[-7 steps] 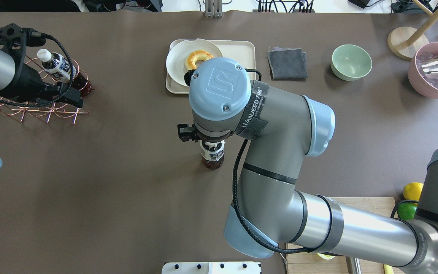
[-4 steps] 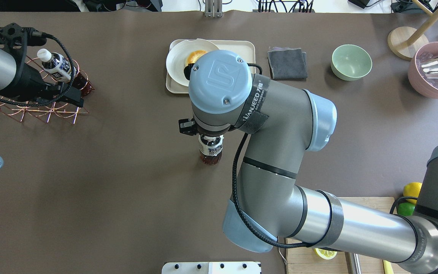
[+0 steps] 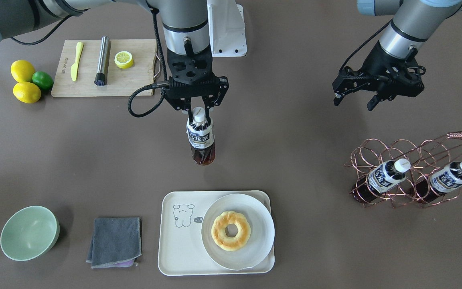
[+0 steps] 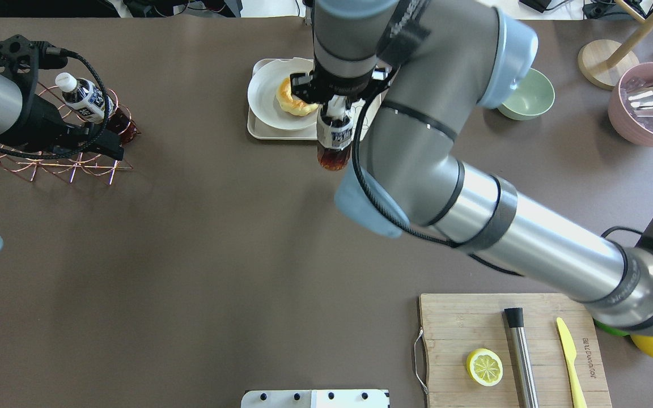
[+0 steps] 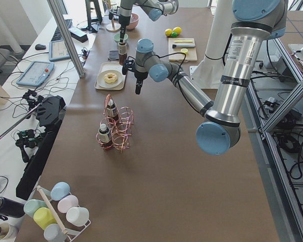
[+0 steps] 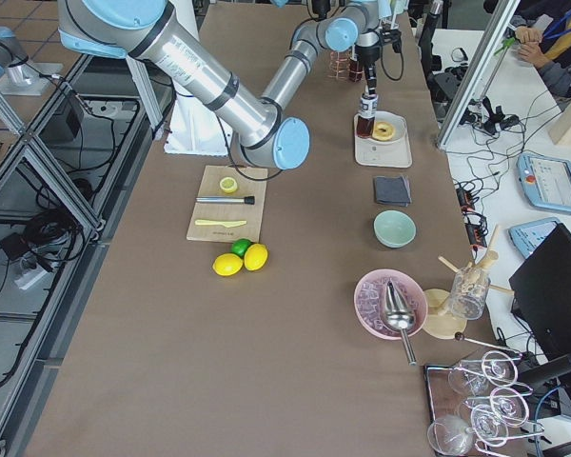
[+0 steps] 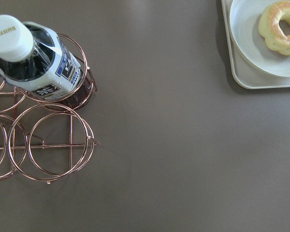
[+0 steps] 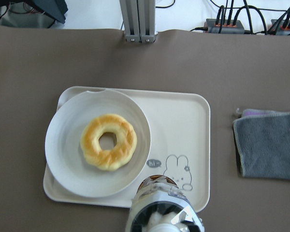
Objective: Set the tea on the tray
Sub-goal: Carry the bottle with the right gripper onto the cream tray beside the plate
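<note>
My right gripper (image 3: 199, 113) is shut on the white cap of the tea (image 3: 201, 138). The clear bottle of dark tea hangs upright above the table, on the robot's side of the cream tray (image 3: 183, 241). In the overhead view the tea (image 4: 333, 144) is at the tray's (image 4: 261, 133) near edge. In the right wrist view the tea (image 8: 162, 210) overlaps the tray's (image 8: 183, 125) near edge beside the line drawing. My left gripper (image 3: 355, 100) is open and empty, above the table near the copper wire rack (image 3: 411, 160). The rack holds two alike bottles (image 3: 387, 174) (image 3: 451, 178).
A round white plate (image 3: 255, 216) with a donut (image 3: 231, 230) fills one half of the tray. A grey cloth (image 3: 114, 241) and a green bowl (image 3: 28, 233) lie beside the tray. A wooden cutting board (image 3: 134, 80) with lemon half, knife and steel rod sits near the robot.
My right arm has lifted the tea and carried it away from the robot, to the tray's near edge. The left arm has not moved.
</note>
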Available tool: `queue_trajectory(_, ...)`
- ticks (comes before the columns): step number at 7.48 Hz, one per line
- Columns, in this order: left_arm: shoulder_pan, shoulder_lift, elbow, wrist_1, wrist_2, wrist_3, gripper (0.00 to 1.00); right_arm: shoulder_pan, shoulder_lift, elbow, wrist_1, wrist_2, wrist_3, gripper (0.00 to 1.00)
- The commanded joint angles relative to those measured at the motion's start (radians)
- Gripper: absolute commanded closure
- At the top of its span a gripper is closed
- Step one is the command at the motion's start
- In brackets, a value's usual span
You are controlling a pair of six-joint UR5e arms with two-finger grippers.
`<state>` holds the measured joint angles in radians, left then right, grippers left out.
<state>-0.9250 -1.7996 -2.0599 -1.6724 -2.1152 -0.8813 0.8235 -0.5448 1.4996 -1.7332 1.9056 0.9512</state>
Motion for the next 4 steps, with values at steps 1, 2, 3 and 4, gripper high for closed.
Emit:
queue_trajectory(1, -0.001, 0.0, -0.005, 0.0, 0.0, -0.019, 0.03, 0.092, 0.074, -0.324, 0.22, 0.029, -0.052, 1.0)
queue_trajectory(2, -0.001, 0.0, -0.008, 0.0, 0.001, -0.034, 0.03, 0.101, 0.078, -0.346, 0.224, 0.039, -0.08, 1.0)
queue_trajectory(3, -0.001, 0.0, -0.011, 0.0, 0.001, -0.039, 0.03, 0.101, 0.078, -0.383, 0.242, 0.041, -0.087, 1.0)
queue_trajectory(4, -0.001, 0.0, -0.013, 0.0, 0.0, -0.041, 0.03, 0.088, 0.075, -0.394, 0.274, 0.043, -0.083, 1.0)
